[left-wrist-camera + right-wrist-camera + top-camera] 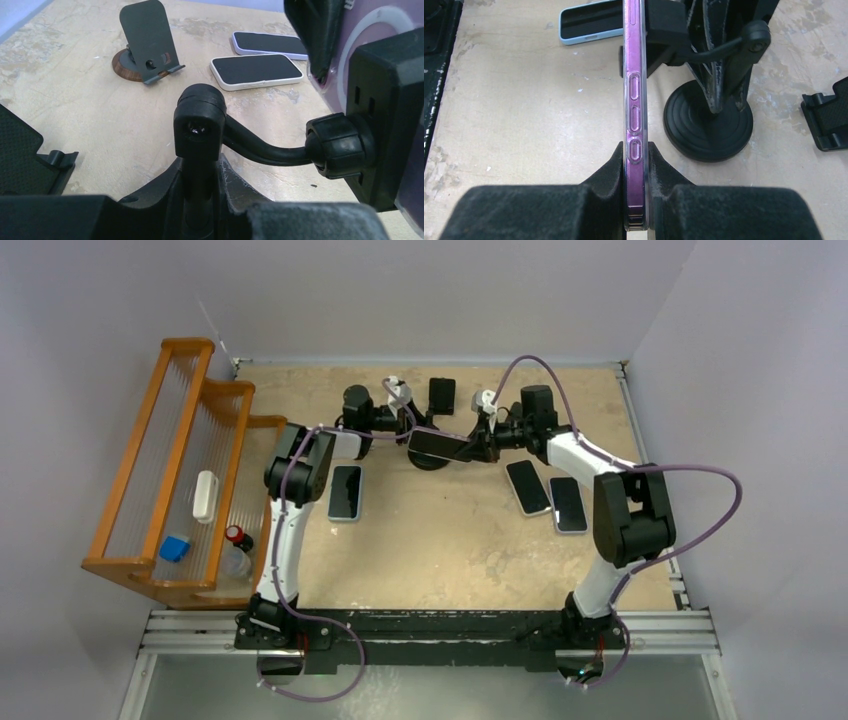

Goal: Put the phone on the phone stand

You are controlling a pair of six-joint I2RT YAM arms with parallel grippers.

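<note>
Right gripper point(636, 200) is clamped on the purple phone point(634, 100), held on edge at frame centre with its back against the cradle of the phone stand point(708, 125). Left gripper point(200, 210) pinches the stand's post, apparently to steady it. No legible markings.

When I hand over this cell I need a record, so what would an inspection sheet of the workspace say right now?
Surface: worn, blotchy beige table.
Job's things: purple phone held on edge against the black phone stand; seating unclear.
Clutter: three spare phones lying flat; wood-based stand; wooden rack holding small items.
Hands: right hand shut on the phone; left hand shut on the stand's post.
Cables: purple cables loop from both arms.
Surroundings: plain pale walls.
</note>
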